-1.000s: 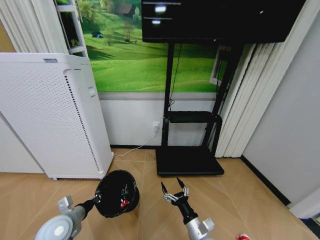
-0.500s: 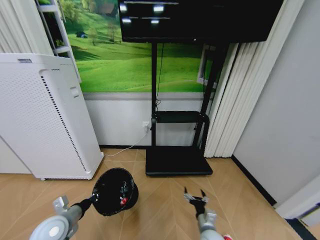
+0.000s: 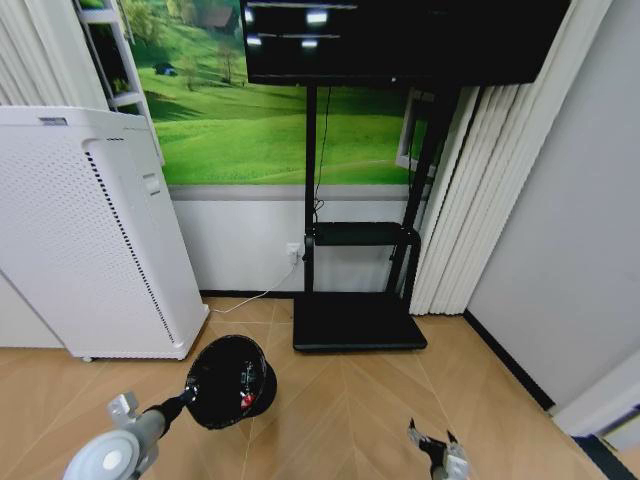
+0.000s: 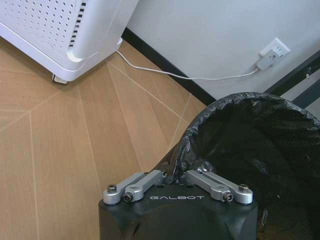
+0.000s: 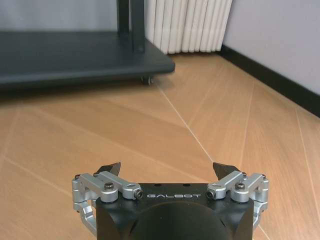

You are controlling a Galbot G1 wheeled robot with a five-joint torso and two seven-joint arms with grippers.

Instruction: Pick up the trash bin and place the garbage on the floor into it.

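The left gripper (image 4: 176, 176) is clenched on the rim of the trash bin (image 3: 232, 381) — carried over the floor (image 3: 340, 410), near the white appliance (image 3: 90, 240). The right gripper (image 5: 167, 172) hangs spread, empty — a reach for remaining garbage seems next.

trash bin (image 3: 232, 381) held off floor (image 3: 340, 410), front-left, left gripper (image 4: 172, 176) at its near rim | litter inside bin | white appliance (image 3: 95, 235) behind-left of bin | TV stand (image 3: 358, 320) behind-right, against wall | right gripper (image 3: 432, 441) low, right of bin, well apart
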